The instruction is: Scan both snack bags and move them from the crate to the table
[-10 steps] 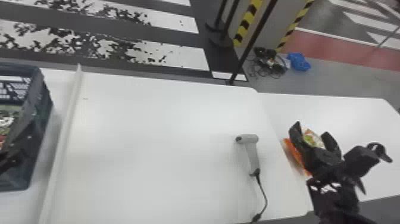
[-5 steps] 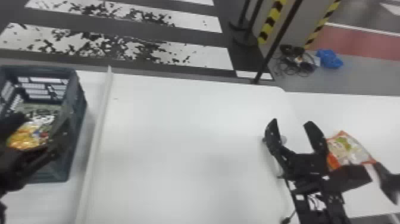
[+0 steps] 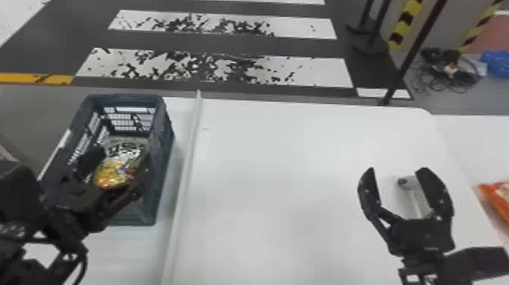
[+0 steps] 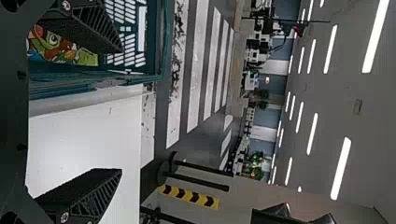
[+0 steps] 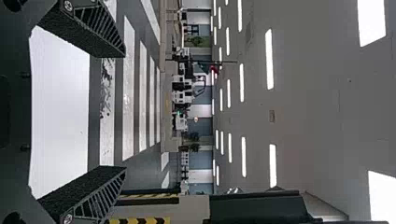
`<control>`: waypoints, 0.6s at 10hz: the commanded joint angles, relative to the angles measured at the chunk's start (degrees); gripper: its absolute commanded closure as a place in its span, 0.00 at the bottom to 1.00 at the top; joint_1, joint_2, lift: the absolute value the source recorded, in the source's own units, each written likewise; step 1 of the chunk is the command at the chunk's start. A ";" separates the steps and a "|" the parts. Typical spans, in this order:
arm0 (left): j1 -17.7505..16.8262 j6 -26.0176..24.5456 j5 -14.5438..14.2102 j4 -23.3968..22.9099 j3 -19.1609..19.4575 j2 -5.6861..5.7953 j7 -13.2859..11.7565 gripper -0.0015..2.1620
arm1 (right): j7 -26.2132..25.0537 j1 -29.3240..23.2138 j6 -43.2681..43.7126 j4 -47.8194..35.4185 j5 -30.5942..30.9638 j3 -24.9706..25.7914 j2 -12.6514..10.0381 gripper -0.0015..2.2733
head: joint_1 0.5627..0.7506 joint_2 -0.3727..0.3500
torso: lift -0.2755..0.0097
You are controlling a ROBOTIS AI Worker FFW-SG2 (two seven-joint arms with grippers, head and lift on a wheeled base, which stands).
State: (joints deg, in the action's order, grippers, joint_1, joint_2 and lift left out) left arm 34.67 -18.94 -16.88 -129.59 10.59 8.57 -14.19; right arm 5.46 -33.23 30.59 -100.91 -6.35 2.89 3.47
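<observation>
At the left of the head view, the left gripper (image 3: 118, 163) is hovering over the crate (image 3: 163, 166), its fingers standing wide apart and gripping nothing. A snack bag (image 3: 113, 174) is lying inside the crate, showing between those fingers (whether either is touching it, one cannot tell). Towards the lower right, the right gripper (image 3: 397, 172) is also gaping, empty, with the scanner (image 3: 411, 183) showing between its fingers. An orange bag (image 3: 497, 195) is lying at the right edge, apart from that gripper.
</observation>
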 commanded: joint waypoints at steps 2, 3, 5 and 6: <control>-1.71 -2.46 0.27 -0.22 2.50 1.10 -0.05 0.03 | 0.08 -0.52 0.21 0.54 0.46 -1.22 0.31 0.03 | 0.70 0.53 | 0.66; -2.85 -4.57 0.36 -0.84 4.70 2.33 -0.84 0.03 | 0.16 -0.52 0.04 0.37 0.46 -1.40 0.49 0.03 | 0.70 0.56 | 0.66; -7.07 -13.19 1.15 -1.19 10.15 7.60 -3.39 0.03 | 0.16 -0.96 -0.67 -0.34 0.73 -1.58 0.75 0.04 | 0.70 0.61 | 0.66; -9.80 -15.30 2.38 -0.84 10.85 10.42 -6.55 0.03 | 0.25 -1.22 -1.37 -0.60 0.82 -1.66 0.93 0.04 | 0.70 0.66 | 0.66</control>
State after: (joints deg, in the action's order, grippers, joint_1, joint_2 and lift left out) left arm 26.52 -32.51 -15.24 -130.67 20.75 17.16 -20.30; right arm 5.70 -34.25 29.61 -101.34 -5.63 1.30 4.26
